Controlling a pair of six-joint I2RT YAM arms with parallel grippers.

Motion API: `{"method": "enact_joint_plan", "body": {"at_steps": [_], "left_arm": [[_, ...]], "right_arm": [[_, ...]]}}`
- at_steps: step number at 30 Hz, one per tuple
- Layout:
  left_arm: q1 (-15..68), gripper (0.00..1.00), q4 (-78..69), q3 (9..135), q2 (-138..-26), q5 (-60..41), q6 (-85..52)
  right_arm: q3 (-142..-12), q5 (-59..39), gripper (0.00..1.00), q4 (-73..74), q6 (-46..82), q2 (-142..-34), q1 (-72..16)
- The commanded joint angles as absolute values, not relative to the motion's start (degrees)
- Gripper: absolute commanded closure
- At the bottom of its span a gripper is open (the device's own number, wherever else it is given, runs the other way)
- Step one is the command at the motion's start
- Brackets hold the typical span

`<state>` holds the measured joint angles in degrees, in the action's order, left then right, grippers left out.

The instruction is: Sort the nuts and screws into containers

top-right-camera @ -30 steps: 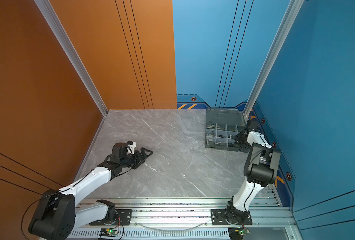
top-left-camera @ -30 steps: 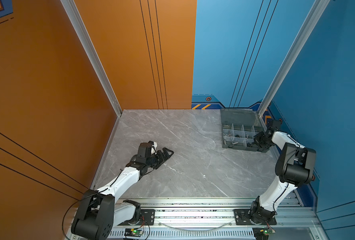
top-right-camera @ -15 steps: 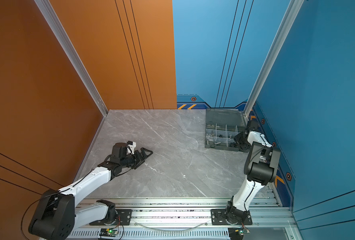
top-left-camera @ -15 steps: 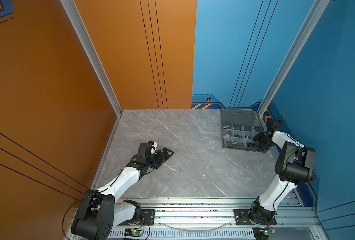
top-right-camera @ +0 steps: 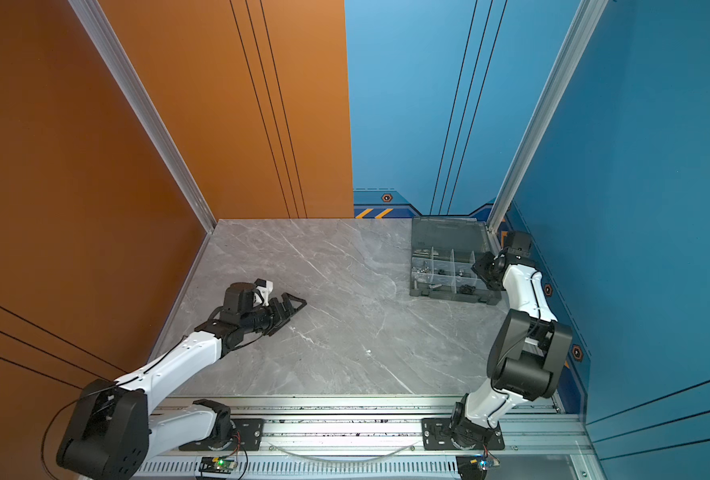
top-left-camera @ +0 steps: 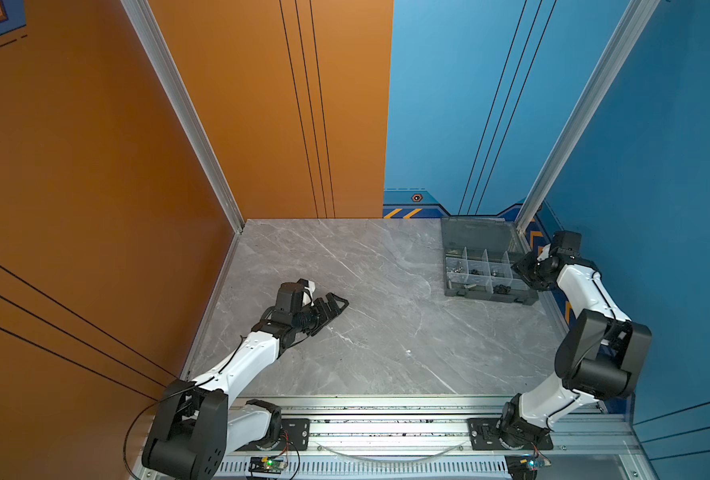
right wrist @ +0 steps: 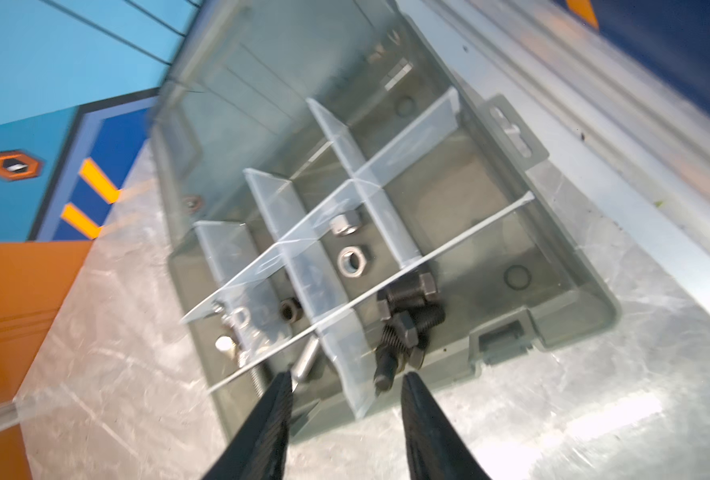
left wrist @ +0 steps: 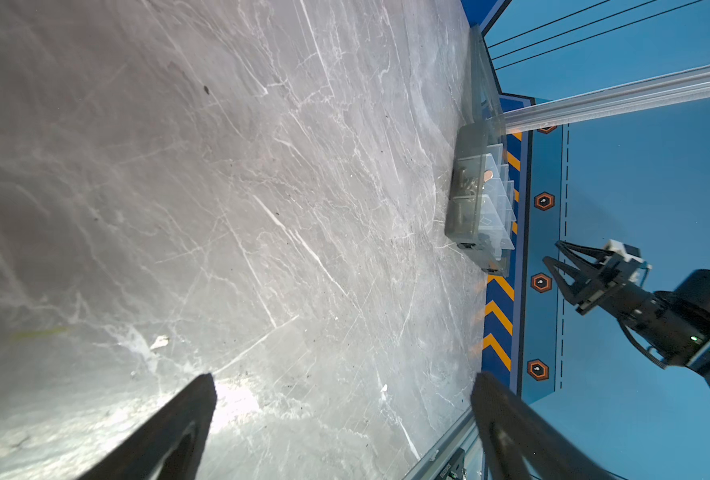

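The containers are compartments of a smoky-grey organiser box [top-left-camera: 453, 291] [top-right-camera: 417, 291] at the table's far right, with its lid open. In the right wrist view the box [right wrist: 573, 291] holds black screws [right wrist: 407, 307], silver screws [right wrist: 305, 363], silver nuts [right wrist: 351, 262], a black nut [right wrist: 290, 311] and wing nuts [right wrist: 236, 320], each kind behind its own clear dividers. My right gripper [right wrist: 349, 376] [left wrist: 552, 251] hovers open and empty just off the box's near right corner. My left gripper [top-left-camera: 336, 303] [top-right-camera: 297, 303] [left wrist: 343, 376] rests low over bare table at the left, open and empty.
The box's lid [top-left-camera: 478, 235] lies back toward the blue far wall, beside an aluminium corner post [top-left-camera: 527, 216]. An orange wall bounds the left side. A metal rail [top-left-camera: 386, 415] runs along the front edge. A small white fleck [top-left-camera: 408, 352] marks the marble.
My right gripper's jaws have parted beside the box's right end, and that wrist has risen and shifted slightly to the right. The left arm has not moved.
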<state>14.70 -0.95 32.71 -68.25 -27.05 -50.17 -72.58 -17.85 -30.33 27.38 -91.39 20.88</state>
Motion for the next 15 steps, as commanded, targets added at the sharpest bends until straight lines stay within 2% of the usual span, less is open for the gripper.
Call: {"method": "enact_joint_plan", "body": {"at_steps": [1, 9, 15], "left_arm": [[15.2, 0.02, 1.3, 35.1, -68.3, -26.6, -47.7], [16.0, 0.02, 4.5, 38.1, -69.0, -25.4, -44.9], [17.1, 0.02, 7.4, 40.7, -69.3, -22.1, -41.4]], "right_arm": [[-69.3, -19.7, 0.53, -33.5, 19.8, -86.5, 19.9], [-59.6, -24.2, 0.52, -26.9, 14.4, -75.1, 17.6], [-52.0, -23.8, 0.5, -18.8, 10.7, -67.6, 9.7]]}}
